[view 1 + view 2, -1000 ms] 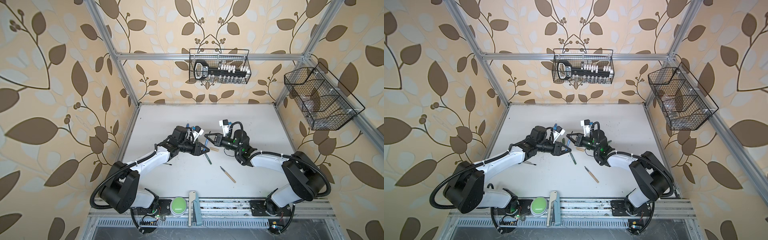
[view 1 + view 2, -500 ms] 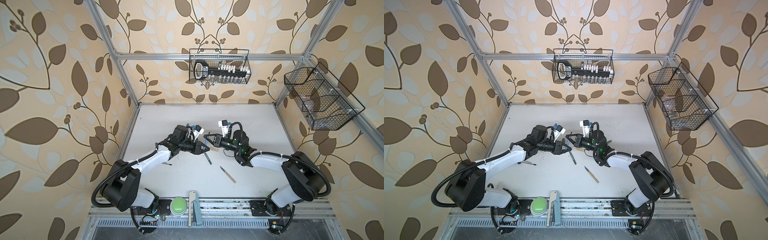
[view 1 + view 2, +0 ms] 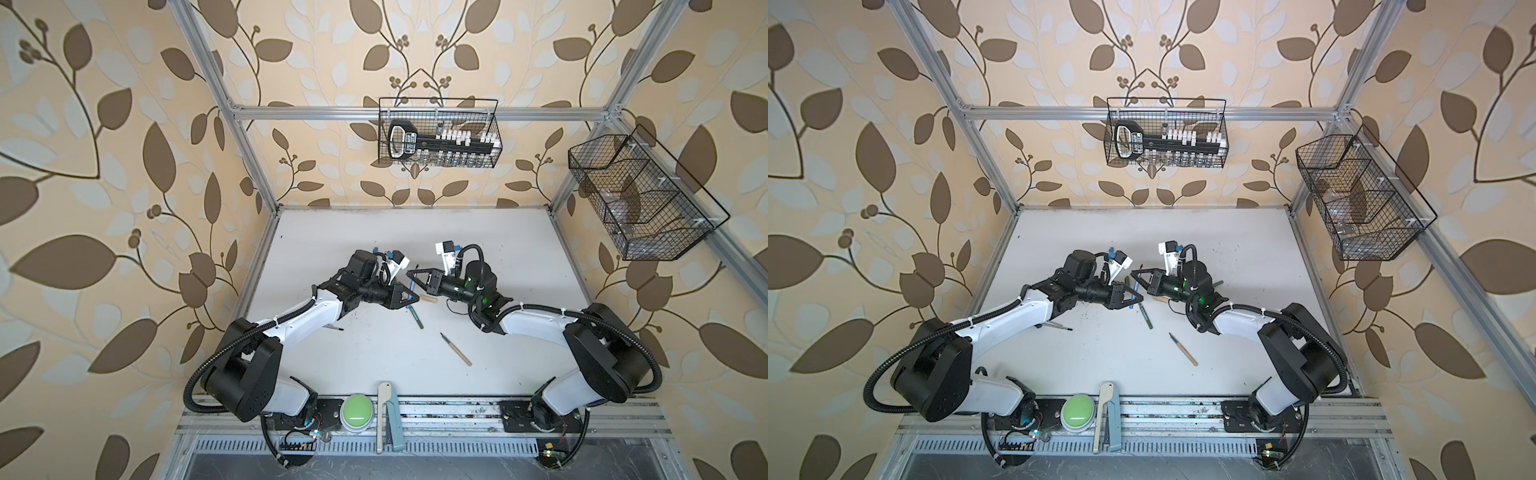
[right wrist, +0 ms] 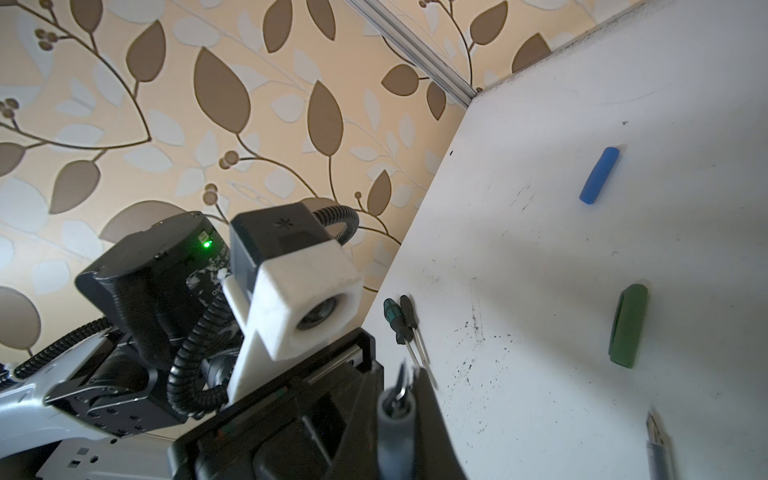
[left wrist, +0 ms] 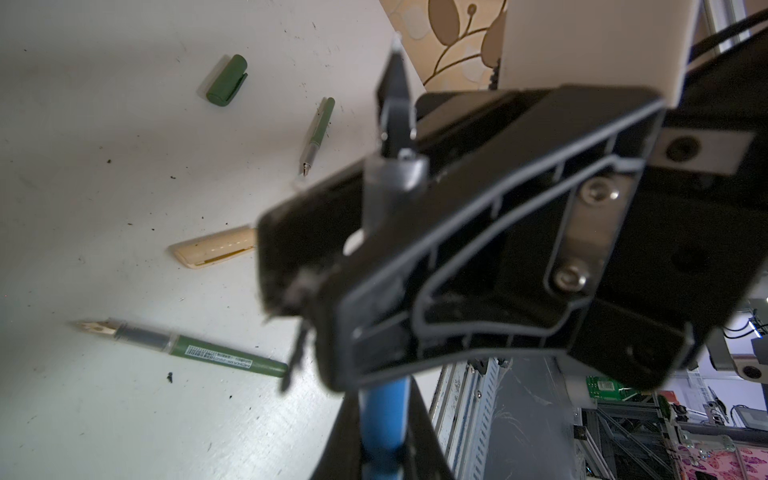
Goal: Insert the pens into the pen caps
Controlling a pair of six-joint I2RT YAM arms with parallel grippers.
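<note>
Blue pen (image 5: 384, 415) is off the surface (image 3: 498, 249), held between the two arms. The left gripper (image 3: 414, 297) has its jaws closed on the blue barrel. The right gripper (image 3: 409, 273) has its jaws closed on the grey section, and the dark nib sticks out past them. In both top views the two sets of jaws meet almost tip to tip over the middle of the surface, with the pen crossing between them. Tan cap (image 3: 428, 298) lies flat on the surface just beside both sets of jaws; I cannot tell whether it touches either. First green pen (image 5: 199, 351), nib bare, lies near the left jaws on the side toward the arm bases. Tan pen (image 3: 457, 350) lies further out the same way, well apart from both jaws. Second green pen (image 5: 318, 133) and first green cap (image 5: 226, 81) lie beyond the tan cap, well apart from the left jaws. In the right wrist view, second green cap (image 4: 628, 330) lies apart from the right jaws, and blue cap (image 4: 599, 175) lies further out again, alone.
</note>
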